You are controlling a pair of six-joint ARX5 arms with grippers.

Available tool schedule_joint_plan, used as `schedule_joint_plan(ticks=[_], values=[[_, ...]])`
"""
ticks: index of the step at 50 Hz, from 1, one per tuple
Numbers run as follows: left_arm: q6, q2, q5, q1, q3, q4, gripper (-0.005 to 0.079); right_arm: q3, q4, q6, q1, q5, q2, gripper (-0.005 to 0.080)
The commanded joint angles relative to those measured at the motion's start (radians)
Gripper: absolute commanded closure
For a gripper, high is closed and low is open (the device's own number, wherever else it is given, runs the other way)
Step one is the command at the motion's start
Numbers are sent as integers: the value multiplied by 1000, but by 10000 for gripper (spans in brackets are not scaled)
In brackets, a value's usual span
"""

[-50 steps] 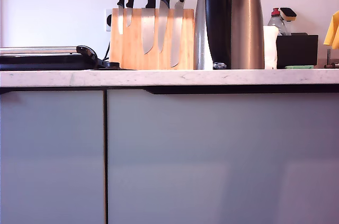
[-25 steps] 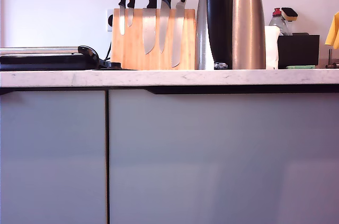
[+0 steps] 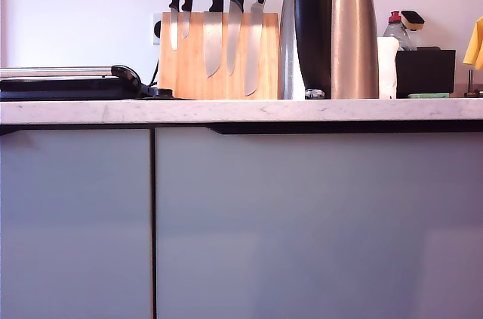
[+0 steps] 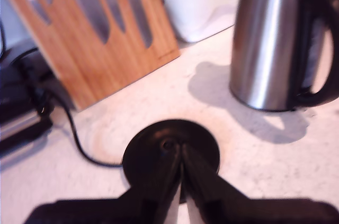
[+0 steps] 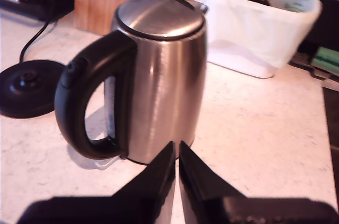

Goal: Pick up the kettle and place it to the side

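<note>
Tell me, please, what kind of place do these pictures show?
Most likely a home kitchen. A pale stone-look counter above grey cabinet doors carries a wooden knife block, a steel kettle standing off its black corded base, and a dish soap bottle.

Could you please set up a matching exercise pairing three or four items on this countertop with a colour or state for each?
Column one:
1. tall brushed steel kettle
2. round black kettle base
3. wooden knife block
4. white plastic tub

Column two:
A. bare, with a cord attached
B. holds black-handled knives
C. standing upright on the counter, off its base
D. lined with a bag

Pairs: 1-C, 2-A, 3-B, 4-D
</note>
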Motion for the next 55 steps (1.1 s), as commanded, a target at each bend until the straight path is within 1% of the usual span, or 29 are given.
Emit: schedule_joint_plan(ticks=[1, 5, 14, 21, 24, 27, 33, 39, 43, 47, 55], values=[[-21, -31, -18, 2, -58, 37, 761, -71, 50, 5, 0, 26, -53, 757], [-42, -64, -32, 2, -116, 66, 761, -161, 108, 5, 0, 50, -106, 757], [-60, -111, -65, 2, -230, 106, 761, -343, 208, 4, -5, 57, -202, 757], [-60, -135, -81, 2, -305, 127, 761, -482, 306, 0, -39, 71, -262, 757], [-61, -148, -82, 2, -341, 146, 761, -529, 330, -14, -76, 71, -281, 757], [-70, -166, -82, 2, -377, 166, 761, -571, 345, -23, -106, 58, -298, 757], [-95, -226, -84, 2, -464, 219, 761, -643, 384, -21, -157, 3, -339, 757], [-113, -298, -108, 2, -540, 243, 761, -705, 414, -12, -193, -27, -393, 757], [-116, -341, -116, 2, -582, 256, 761, -735, 414, 5, -206, -37, -428, 757], [-129, -390, -150, 2, -626, 277, 761, -763, 414, 2, -212, -36, -467, 757], [-184, -484, -170, 2, -713, 322, 761, -813, 404, -1, -212, -36, -546, 757]])
